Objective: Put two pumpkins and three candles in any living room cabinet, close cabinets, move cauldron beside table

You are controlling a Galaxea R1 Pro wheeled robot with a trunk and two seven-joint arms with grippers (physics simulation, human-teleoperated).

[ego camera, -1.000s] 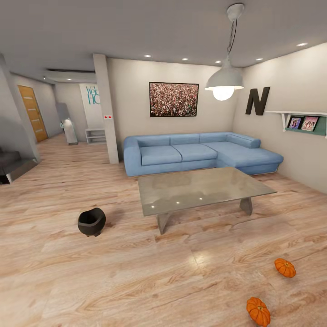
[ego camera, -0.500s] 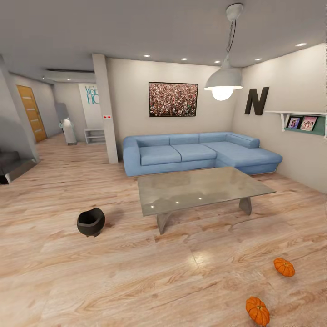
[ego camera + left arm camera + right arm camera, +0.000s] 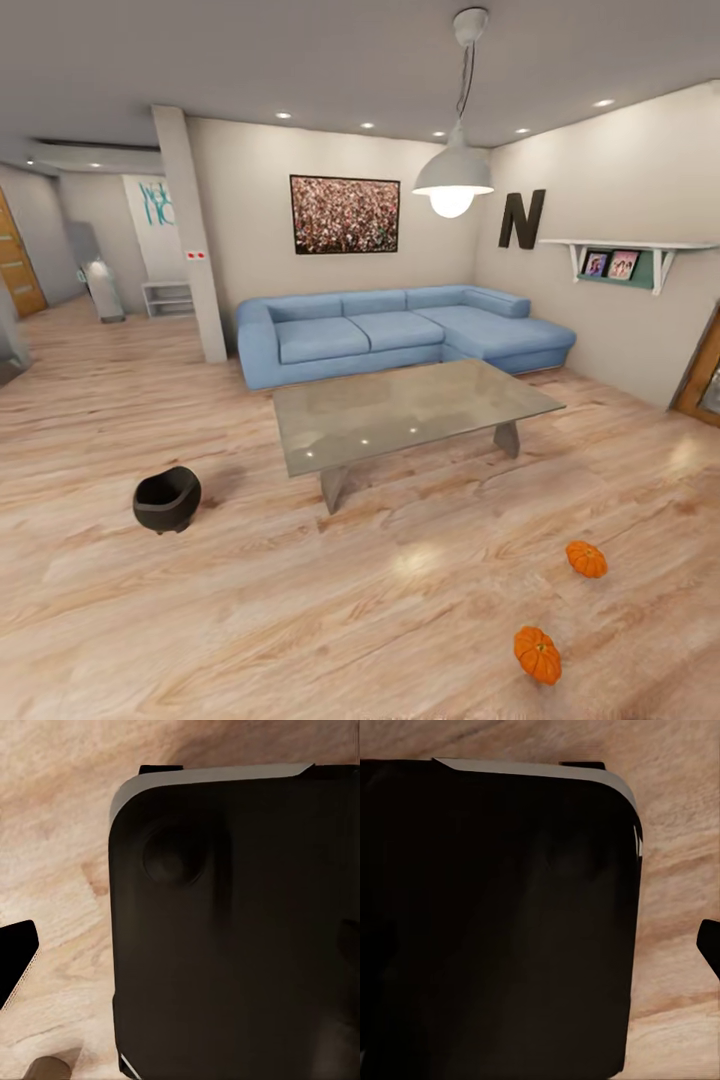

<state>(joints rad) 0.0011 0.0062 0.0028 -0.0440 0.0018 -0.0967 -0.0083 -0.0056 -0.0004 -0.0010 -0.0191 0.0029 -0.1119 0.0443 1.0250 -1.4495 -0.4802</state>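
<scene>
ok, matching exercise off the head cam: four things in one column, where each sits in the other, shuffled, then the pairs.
Things:
1. cauldron
2. pumpkins
3. sofa
4. lamp

Places:
A. hanging from the ceiling above the far side of the coffee table
B. on the floor, near right of the coffee table
C. against the far wall, behind the coffee table
D. on the floor, left of the coffee table, apart from it

Pairs: 1-D, 2-B, 3-C, 4-A
</scene>
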